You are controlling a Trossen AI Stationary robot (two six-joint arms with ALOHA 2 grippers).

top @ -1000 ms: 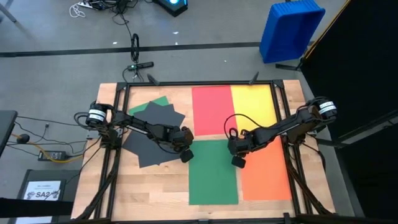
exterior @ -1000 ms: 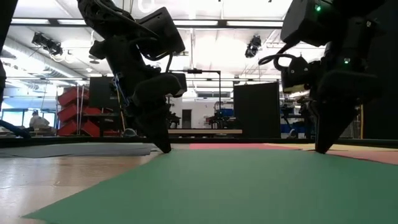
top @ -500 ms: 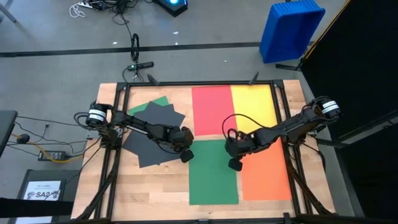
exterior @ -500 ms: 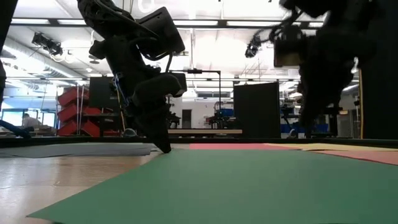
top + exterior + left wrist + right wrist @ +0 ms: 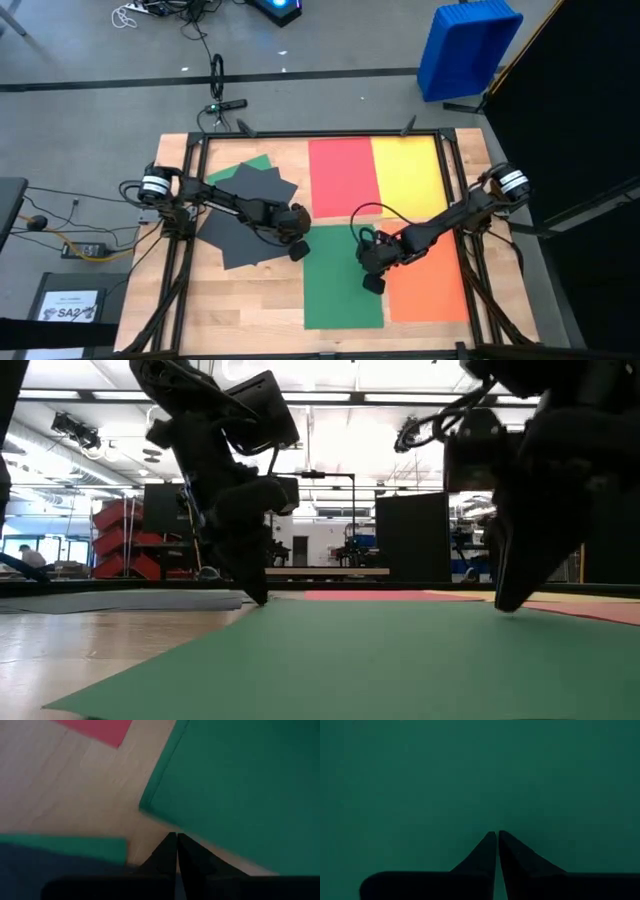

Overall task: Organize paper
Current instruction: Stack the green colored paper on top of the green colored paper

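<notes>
Coloured paper lies flat on the wooden table: a red sheet [image 5: 340, 178] and a yellow sheet [image 5: 407, 175] at the far side, a green sheet [image 5: 335, 285] and an orange sheet [image 5: 428, 280] at the near side. At the left, dark grey sheets [image 5: 245, 215] are piled askew over another green sheet [image 5: 256, 163]. My left gripper [image 5: 299, 251] is shut, with its tips at the near green sheet's left edge, close to the sheet's far left corner [image 5: 143, 807]. My right gripper [image 5: 372, 284] is shut over that sheet's right part. My left gripper's shut fingertips [image 5: 172, 842] come down slanting, right at the green sheet's left edge [image 5: 200, 842]. I cannot tell whether they touch the paper or only the wood. My right gripper's shut fingertips [image 5: 492, 842] stand on the green sheet's surface [image 5: 496, 820], close to its right edge. They come from above, slanting down. The sheet lies flat on the table.
Black frame rails [image 5: 455, 180] run along the table's sides. Bare wood [image 5: 240, 300] shows at the near left. A blue bin [image 5: 468, 45] stands on the floor beyond the far right corner. A small white sheet [image 5: 70, 305] lies left of the table.
My right gripper has lifted off the surface, moved toward the table's near edge and a little left, and come down again on the green sheet, staying shut. The sheets lie as before.
</notes>
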